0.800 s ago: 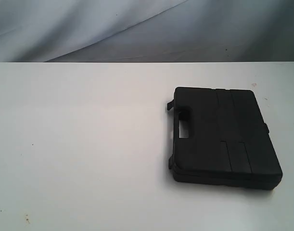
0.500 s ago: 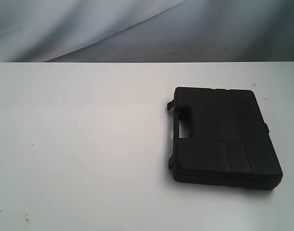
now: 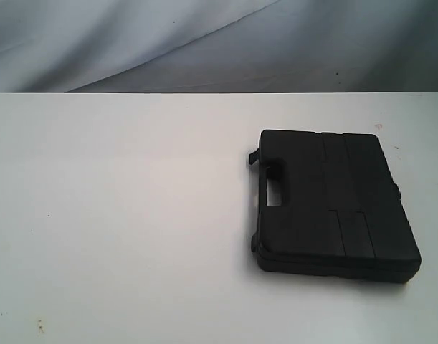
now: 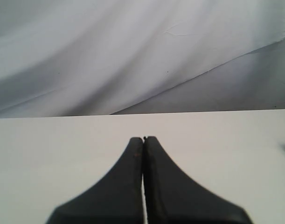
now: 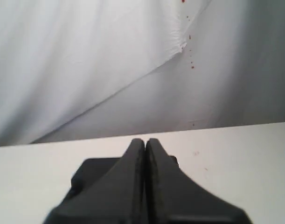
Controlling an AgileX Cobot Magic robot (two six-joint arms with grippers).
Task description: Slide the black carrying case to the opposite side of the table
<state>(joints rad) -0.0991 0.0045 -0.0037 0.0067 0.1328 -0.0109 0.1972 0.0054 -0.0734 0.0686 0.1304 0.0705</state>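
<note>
Finds flat rectangular matte black plastic case (image 3: 333,204) on large plain white tabletop (image 3: 132,215), ahead of right gripper (image 5: 145,140), untouched; finds right gripper and left gripper (image 4: 143,138) pressed together, empty.

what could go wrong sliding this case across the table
The case lies flat on the table, so an off-centre push could spin it instead of sliding it straight. The right gripper is shut to a narrow tip, so it may slip off the edge or snag the handle.

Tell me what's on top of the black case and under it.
Nothing rests on the case; its top is bare. It lies flat on the table. The tabletop beneath it is covered, so unseen.
</note>
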